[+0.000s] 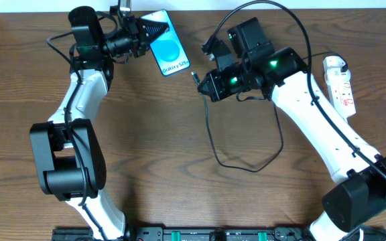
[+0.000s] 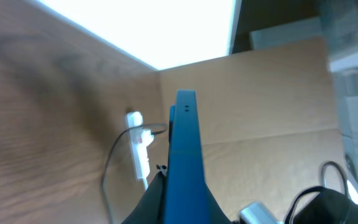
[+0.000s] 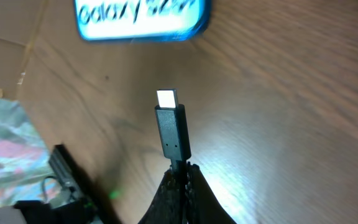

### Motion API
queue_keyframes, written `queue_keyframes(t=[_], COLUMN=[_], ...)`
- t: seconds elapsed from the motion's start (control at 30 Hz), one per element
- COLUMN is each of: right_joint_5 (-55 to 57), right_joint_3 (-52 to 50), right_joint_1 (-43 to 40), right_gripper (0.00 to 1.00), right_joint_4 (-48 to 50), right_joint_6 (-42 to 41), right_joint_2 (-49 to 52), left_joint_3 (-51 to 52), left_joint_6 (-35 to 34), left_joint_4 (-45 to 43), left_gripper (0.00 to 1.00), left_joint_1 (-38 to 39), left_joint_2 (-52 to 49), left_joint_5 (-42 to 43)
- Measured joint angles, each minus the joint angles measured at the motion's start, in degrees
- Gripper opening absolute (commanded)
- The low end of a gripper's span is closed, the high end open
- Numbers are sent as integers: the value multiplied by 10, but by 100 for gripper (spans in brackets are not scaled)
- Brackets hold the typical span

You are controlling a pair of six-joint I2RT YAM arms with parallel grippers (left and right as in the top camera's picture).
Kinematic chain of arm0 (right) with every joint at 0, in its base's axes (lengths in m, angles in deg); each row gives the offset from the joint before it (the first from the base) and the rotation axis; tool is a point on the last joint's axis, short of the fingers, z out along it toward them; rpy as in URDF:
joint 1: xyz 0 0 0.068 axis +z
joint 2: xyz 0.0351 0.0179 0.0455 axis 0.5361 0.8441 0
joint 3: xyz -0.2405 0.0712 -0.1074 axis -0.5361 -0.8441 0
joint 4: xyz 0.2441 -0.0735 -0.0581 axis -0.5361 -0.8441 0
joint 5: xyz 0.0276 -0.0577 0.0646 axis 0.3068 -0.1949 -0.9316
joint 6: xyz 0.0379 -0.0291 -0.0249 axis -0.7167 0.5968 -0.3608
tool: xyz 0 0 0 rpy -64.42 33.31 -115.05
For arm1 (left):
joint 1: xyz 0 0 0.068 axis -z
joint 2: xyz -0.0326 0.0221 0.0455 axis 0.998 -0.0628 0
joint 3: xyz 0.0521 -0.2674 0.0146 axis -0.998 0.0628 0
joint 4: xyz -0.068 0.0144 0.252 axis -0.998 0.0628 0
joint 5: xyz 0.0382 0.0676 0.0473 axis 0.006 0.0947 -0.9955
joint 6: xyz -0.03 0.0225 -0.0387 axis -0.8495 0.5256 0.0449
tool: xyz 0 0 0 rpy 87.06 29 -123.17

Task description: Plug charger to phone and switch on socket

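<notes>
Left gripper (image 1: 146,31): clamped shut on the phone (image 1: 166,45), near the table's (image 1: 179,194) far edge, left of middle.
Right gripper (image 1: 203,84): pinched shut on the charger (image 1: 210,137) just behind its connector (image 3: 171,127), mid-table, close to the phone's lower end but apart from it.
Socket (image 1: 340,84): along the right edge, towards the far corner.
Handling: the phone looks rigid, light and slick, best held by its sides. The cable is limp, and only the stiff connector body gives a sure hold.
Overhead shows: the slack cable looping towards the near edge, and both arms.
Right wrist shows: the bare metal tip aimed at the phone's white band.
Left wrist shows: the phone edge-on between the fingers, with the socket beyond.
</notes>
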Motion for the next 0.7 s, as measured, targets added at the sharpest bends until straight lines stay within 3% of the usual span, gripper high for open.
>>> queue_keyframes(t=[0.1, 0.23, 0.7], right_joint_5=[-12, -21, -26], right_joint_3=[0, 0, 0], right_joint_1=[8, 17, 27], right_gripper=[1, 1, 1], right_joint_4=[3, 8, 37], right_joint_6=[-8, -15, -32], right_joint_2=[0, 0, 0], left_joint_3=[1, 2, 2], left_joint_6=[-46, -87, -120], left_joint_4=[-67, -77, -78], left_gripper=[7, 7, 7], left_joint_1=[0, 0, 0], left_joint_2=[0, 0, 0], left_joint_5=[-5, -13, 6])
